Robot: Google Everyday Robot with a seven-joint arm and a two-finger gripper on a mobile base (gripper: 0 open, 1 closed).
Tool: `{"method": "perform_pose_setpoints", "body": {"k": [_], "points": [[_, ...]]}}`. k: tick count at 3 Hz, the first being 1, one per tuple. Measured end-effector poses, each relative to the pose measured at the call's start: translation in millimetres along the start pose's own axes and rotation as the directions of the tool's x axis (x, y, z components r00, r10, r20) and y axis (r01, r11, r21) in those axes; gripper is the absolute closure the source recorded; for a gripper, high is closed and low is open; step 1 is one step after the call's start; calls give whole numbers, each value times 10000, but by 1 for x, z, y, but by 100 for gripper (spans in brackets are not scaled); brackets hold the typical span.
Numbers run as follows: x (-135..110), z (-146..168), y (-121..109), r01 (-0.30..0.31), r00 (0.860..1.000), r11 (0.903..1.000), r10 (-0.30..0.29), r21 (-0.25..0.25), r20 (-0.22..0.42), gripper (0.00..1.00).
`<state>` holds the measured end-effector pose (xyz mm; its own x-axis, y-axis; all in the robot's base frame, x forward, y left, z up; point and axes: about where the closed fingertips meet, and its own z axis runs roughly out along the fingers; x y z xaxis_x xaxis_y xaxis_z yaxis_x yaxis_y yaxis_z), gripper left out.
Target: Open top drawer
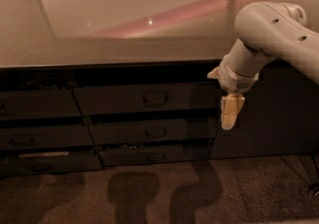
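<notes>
Currently the top drawer (119, 101) appears shut, its handle (155, 98) untouched — the gripper (232, 112) hangs to the right, holding nothing; it is fully open. Reach, grasp and pull remain.
</notes>
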<state>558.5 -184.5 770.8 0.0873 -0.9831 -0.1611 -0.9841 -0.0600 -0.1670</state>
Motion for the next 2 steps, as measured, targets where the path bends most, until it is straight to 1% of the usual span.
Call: {"method": "perform_pose_setpoints", "body": {"k": [1, 2], "points": [[-2, 3, 6, 210, 9981, 9975, -171, 678, -585, 0], [-10, -22, 17, 886, 9802, 9644, -400, 2491, -1939, 0]]}}
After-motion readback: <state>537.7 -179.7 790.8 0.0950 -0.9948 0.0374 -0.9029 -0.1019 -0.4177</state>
